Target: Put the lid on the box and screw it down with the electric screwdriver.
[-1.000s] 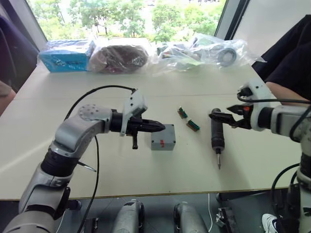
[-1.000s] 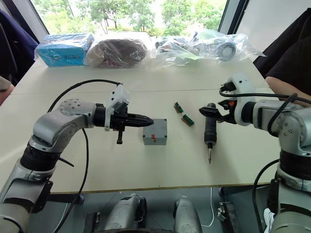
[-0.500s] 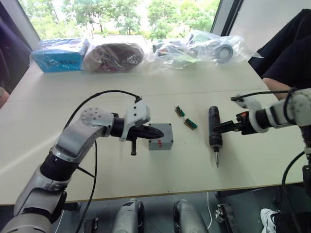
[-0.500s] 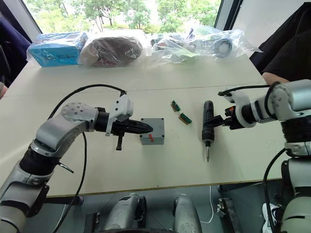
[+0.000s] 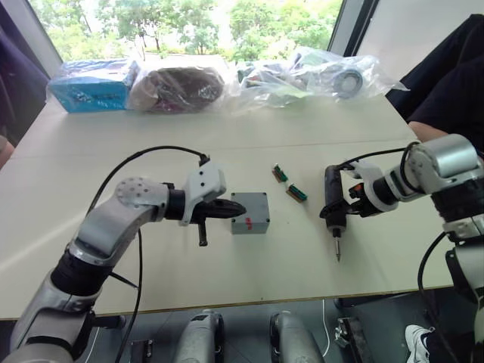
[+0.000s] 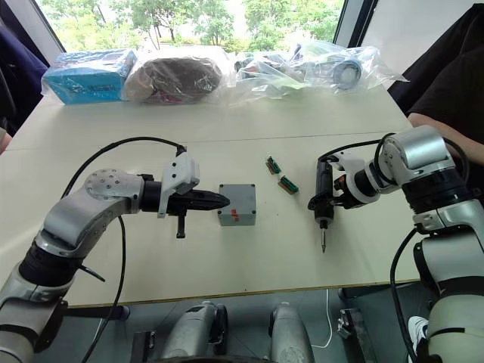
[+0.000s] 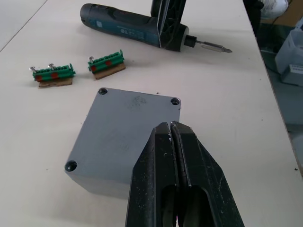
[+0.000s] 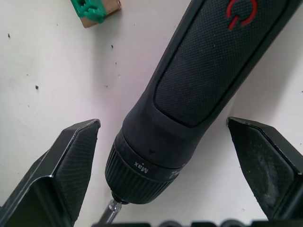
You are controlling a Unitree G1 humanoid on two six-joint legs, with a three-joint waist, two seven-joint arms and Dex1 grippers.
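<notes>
The grey lid (image 7: pixel 124 127) lies flat on the grey box (image 5: pixel 251 224), which stands mid-table with a red mark on its front. My left gripper (image 5: pixel 240 206) is shut and empty. Its fingertips (image 7: pixel 171 130) hover over the lid's left edge. To the right lies the black electric screwdriver (image 5: pixel 331 198), its bit toward the table's front edge. My right gripper (image 8: pixel 163 121) is open and straddles the screwdriver's front end near the chuck. One finger (image 8: pixel 71 161) stands on each side, and neither touches it.
Two small green circuit pieces (image 5: pixel 281 174) (image 5: pixel 298 193) lie between box and screwdriver. A blue package (image 5: pixel 87 83) and several plastic bags (image 5: pixel 302 72) line the table's far edge. A person in black (image 5: pixel 454 76) sits at the right.
My right gripper moved from the screwdriver's rear end down to its front end and now straddles it, open. The left gripper drew back slightly toward the lid's edge. The camera shifted.
</notes>
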